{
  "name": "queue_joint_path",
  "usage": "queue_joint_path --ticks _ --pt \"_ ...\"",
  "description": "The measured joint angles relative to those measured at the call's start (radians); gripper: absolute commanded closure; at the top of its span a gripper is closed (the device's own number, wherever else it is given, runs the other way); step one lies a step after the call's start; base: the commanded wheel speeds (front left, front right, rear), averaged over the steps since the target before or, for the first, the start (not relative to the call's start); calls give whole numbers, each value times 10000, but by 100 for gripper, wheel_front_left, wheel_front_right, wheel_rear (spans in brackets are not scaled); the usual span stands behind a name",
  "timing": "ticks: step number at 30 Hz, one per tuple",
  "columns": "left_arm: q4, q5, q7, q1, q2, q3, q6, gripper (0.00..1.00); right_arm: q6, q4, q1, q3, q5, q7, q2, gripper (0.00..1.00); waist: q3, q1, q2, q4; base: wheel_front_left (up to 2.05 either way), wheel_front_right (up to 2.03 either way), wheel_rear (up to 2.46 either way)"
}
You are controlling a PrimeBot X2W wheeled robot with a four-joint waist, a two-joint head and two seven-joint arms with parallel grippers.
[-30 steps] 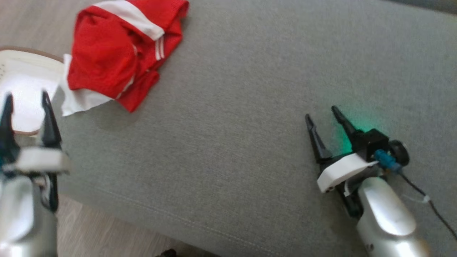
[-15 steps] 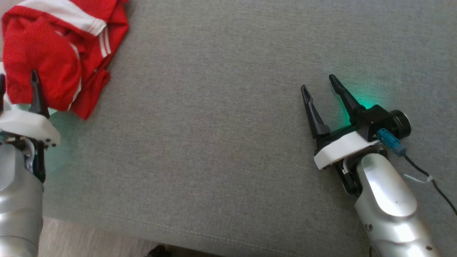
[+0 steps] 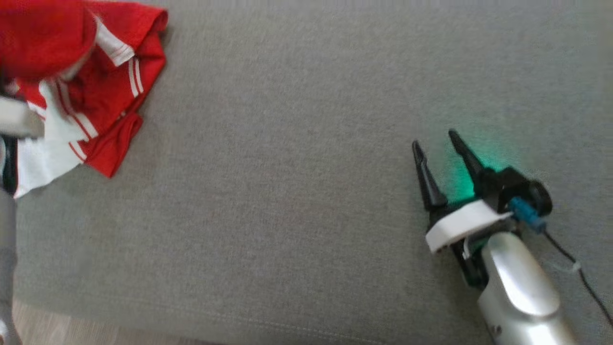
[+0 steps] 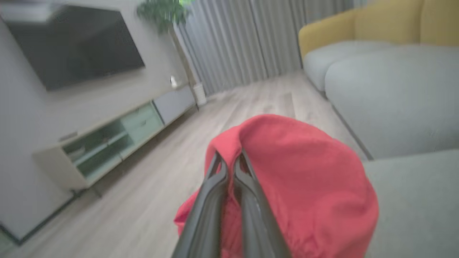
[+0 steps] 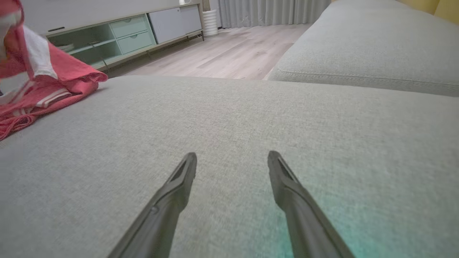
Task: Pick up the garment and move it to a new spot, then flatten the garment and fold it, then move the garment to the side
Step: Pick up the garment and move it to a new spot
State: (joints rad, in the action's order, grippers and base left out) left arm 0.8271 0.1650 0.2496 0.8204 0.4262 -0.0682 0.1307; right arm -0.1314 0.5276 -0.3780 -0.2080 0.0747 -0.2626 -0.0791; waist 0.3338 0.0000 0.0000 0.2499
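My left pincer [image 4: 229,157] clenches the bunched red garment [image 3: 110,91], white striped panels showing. My right pincer [image 3: 434,139] gapes, open cushion [image 3: 287,191] all around it.

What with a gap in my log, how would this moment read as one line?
stage: pick up; left gripper: shut on garment; right gripper: open, empty; garment: bunched on sofa

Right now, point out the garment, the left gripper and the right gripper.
garment [image 3: 111,96], head view, red cloth beside the white stripes
left gripper [image 4: 230,158], left wrist view, shut fingertips pinching the garment
right gripper [image 5: 232,156], right wrist view, midway between open fingertips
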Motion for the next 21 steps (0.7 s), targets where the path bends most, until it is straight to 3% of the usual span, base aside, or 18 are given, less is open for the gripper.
queue_joint_path --ticks 5,7,13,19,20,21 --pt "-1871 -328 33 508 46 -744 15 100 0 -13 459 -130 403 2 107 0 -798 -2 0 -344 0 0 0" --pt "-2556 -249 79 698 -105 -1360 15 100 0 -92 467 -336 807 2 127 0 -1168 -2 0 -777 0 0 0" --pt "-3636 744 82 740 -1331 -3196 17 100 0 -136 898 -773 1352 2 150 0 -1723 -2 0 -1965 0 0 0" --pt "-4330 1243 84 311 -2418 -4069 17 100 0 -144 1011 -725 1432 21 150 0 -2034 -1 0 -3058 0 0 0" --pt "-4312 1239 84 91 -2506 -4171 17 80 0 -146 1013 -723 1444 23 150 0 -2065 -1 0 -3185 0 0 0" --pt "-4257 1235 84 -199 -2594 -4207 17 48 0 -151 1014 -723 1444 29 150 0 -2091 -2 0 -3293 0 0 0"
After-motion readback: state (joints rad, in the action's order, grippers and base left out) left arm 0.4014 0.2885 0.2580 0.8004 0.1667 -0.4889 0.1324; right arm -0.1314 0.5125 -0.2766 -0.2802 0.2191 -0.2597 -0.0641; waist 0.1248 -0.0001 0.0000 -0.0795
